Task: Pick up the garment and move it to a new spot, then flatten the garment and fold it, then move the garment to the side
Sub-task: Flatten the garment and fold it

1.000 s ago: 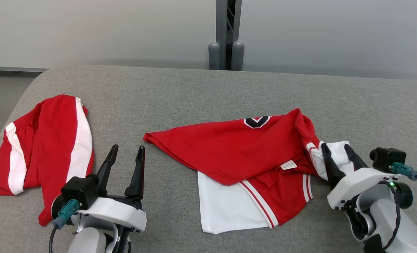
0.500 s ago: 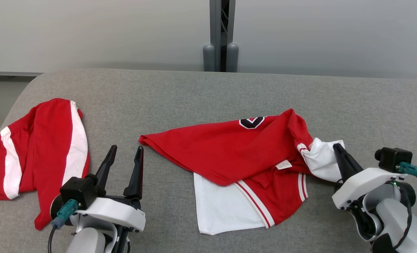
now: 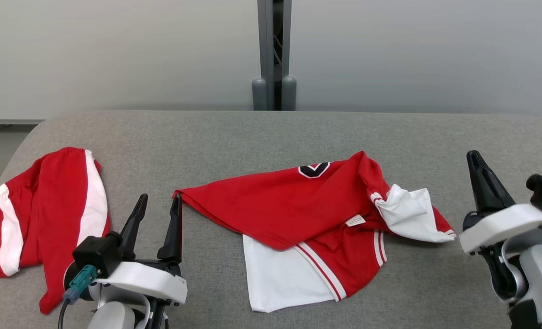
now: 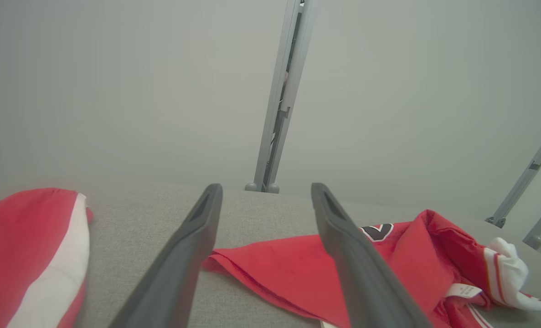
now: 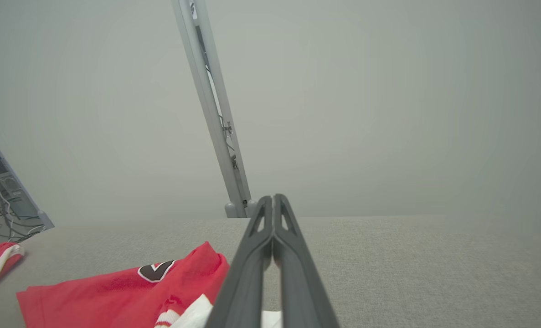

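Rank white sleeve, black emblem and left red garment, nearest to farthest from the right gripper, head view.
1. white sleeve, just left of the right gripper.
2. black emblem, mid-table.
3. left red garment, far left.

Head view looks down on the desk [image 3: 271, 137]; both wrist views skim low across it, sharing the garment [image 3: 298, 205] and post [image 3: 273, 45].

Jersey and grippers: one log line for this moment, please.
jersey: crumpled on grey surface | left gripper: open, empty | right gripper: shut, empty, clear of jersey
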`<state>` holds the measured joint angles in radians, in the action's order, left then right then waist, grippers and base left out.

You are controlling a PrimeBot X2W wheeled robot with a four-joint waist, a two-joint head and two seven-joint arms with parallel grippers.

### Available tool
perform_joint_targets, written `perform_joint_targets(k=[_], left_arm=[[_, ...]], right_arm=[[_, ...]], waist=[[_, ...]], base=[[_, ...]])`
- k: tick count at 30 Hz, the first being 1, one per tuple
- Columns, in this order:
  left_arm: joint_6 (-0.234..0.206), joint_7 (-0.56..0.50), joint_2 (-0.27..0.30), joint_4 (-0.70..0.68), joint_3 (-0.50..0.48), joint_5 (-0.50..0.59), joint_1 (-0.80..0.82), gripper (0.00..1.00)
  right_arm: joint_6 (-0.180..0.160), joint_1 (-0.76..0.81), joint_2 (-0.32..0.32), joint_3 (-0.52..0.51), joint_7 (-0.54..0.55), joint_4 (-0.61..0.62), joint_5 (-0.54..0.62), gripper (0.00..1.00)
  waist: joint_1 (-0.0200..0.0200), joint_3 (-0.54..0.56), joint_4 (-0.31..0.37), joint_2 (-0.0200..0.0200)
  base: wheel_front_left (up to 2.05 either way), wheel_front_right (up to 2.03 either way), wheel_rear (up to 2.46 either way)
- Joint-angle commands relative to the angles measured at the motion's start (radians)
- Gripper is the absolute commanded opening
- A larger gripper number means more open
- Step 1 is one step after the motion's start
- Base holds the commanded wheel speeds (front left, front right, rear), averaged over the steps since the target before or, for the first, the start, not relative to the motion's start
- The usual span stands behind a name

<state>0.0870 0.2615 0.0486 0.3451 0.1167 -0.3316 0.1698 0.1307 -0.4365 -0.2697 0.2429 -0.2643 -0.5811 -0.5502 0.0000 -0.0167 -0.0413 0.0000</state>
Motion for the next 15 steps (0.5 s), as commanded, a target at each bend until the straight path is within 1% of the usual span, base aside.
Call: perform_joint_targets(k=[1, 6, 11, 12, 13, 15], left_arm=[[-0.005, 0.003, 0.004, -0.006, -0.001, -0.007, -0.01, 1.0], [-0.016, 0.003, 0.004, -0.015, 0.002, -0.021, -0.022, 1.0], [-0.019, 0.003, 0.004, -0.02, 0.002, -0.025, -0.031, 1.0], [-0.019, 0.003, 0.004, -0.02, 0.004, -0.025, -0.031, 1.0], [-0.019, 0.003, 0.004, -0.02, 0.006, -0.026, -0.03, 1.0], [-0.019, 0.003, 0.004, -0.019, 0.009, -0.027, -0.027, 1.0]], right_arm=[[0.0, 0.039, 0.003, -0.028, -0.002, 0.04, 0.04, 0.0], [0.0, 0.147, 0.032, -0.091, -0.002, 0.145, 0.138, 0.0], [0.0, 0.206, 0.048, -0.103, -0.002, 0.171, 0.196, 0.0], [0.0, 0.211, 0.052, -0.105, -0.002, 0.171, 0.205, 0.7], [0.0, 0.217, 0.057, -0.104, -0.002, 0.164, 0.204, 1.0], [0.0, 0.214, 0.056, -0.095, -0.002, 0.163, 0.208, 1.0]], waist=[[0.0, 0.01, 0.009, 0.0], [0.0, 0.023, 0.024, 0.0], [0.0, 0.026, 0.037, 0.0], [0.0, 0.025, 0.037, 0.0], [0.0, 0.024, 0.037, 0.0], [0.0, 0.023, 0.036, 0.0]], base=[[0.0, 0.0, 0.0], [0.0, 0.0, 0.0], [0.0, 0.0, 0.0], [0.0, 0.0, 0.0], [0.0, 0.0, 0.0], [0.0, 0.0, 0.0]])
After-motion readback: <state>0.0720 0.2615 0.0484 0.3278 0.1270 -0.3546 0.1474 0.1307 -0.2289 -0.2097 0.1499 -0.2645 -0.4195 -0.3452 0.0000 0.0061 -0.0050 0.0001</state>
